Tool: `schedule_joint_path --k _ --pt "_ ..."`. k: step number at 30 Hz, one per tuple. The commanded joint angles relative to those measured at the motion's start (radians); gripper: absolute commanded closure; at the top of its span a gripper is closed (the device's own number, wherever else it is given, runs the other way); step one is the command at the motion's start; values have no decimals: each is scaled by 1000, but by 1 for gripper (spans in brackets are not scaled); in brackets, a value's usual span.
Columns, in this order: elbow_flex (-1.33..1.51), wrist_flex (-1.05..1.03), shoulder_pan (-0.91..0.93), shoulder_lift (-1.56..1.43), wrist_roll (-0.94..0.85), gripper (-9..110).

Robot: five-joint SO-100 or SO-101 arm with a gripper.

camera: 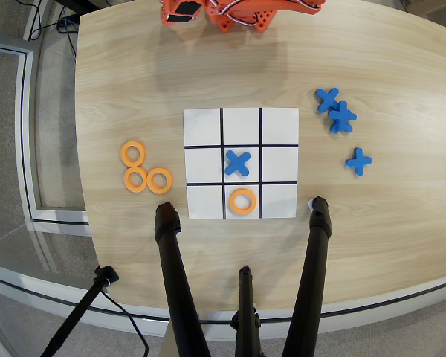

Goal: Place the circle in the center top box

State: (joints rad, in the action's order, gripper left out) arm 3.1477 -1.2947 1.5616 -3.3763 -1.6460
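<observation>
Tripod legs [175, 282], three of them and black, are seen at the bottom edge of the overhead view, their feet resting on the wooden table [134, 82] just below the grid [241, 163].

One ring [242, 201] lies flat inside the middle cell of the grid's bottom row, the row nearest the tripod and farthest from the arm. It sits clear of the cell's black lines. Being round, it has no long axis and points no particular way; its hole faces straight up.

Three more orange rings [146, 169] are gathered on the bare wood to the left of the grid: two side by side and touching, the third just above them. Four rings are counted in all.

One blue X [238, 163] is placed in the central cell, directly above the ring's cell. Four further blue crosses [342, 128] lie on the wood to the right of the grid: three overlapping near the upper right, one apart lower down. Five crosses are counted in all. The remaining seven cells are plain white.

At the top edge, only part of the orange arm [238, 13] is seen. Its fingers cannot be made out, so whether they are apart or together cannot be told.
</observation>
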Motion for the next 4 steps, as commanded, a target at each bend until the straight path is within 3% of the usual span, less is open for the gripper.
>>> schedule_joint_path --k 1,4 --pt "55 -6 3 -17 5 101" --pt "55 -6 3 -17 5 101"
